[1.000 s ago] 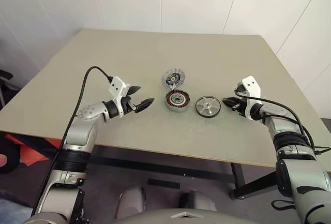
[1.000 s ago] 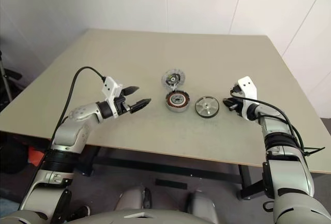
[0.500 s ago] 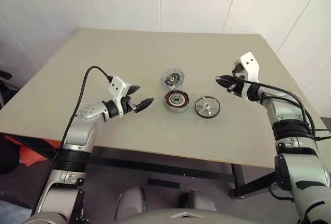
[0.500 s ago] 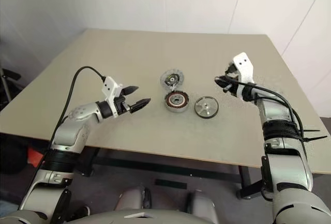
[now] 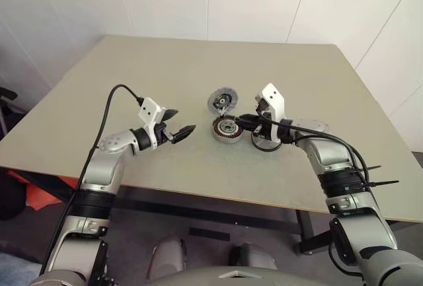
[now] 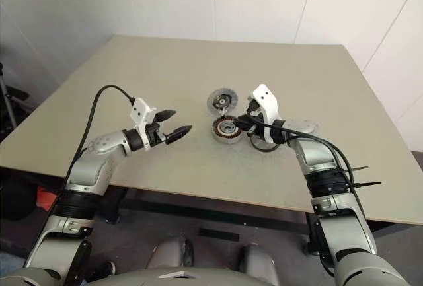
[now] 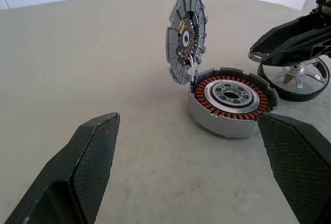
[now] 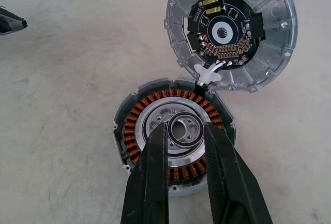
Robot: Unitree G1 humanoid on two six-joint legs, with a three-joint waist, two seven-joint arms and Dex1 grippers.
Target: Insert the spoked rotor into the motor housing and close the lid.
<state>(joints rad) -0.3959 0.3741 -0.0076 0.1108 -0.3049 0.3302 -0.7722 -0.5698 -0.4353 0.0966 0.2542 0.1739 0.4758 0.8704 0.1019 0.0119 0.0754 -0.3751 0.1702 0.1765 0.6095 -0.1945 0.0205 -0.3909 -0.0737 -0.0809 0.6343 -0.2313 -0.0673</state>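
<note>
Left claw: black two-fingered left claw (image 5: pixel 180 131) hovers above the near left part of the table, its fingers spread wide and holding nothing, pointing toward the motor parts, well apart from them.
Right claw: black two-fingered right claw (image 8: pixel 186 146) hangs over the motor housing, fingers narrow with a small gap, gripping a small metal ring; its tips sit above the silver centre.
Table: plain beige rectangular table (image 5: pixel 165 68) carrying all the parts.
Motor housing: short round motor housing (image 5: pixel 225 128) with grey outer wall, copper-coloured windings and a silver centre, sitting open near the middle of the table, between the two claws.
Spoked rotor: flat round spoked rotor (image 7: pixel 294 80) with dark rim and shiny silver spokes, lying flat on the table just beside the housing on its right, partly under the right arm.
Lid: pale grey round toothed lid (image 8: pixel 232 31) with a dark circuit board inside, tilted up at the far edge of the housing, joined to it by short white wires.
</note>
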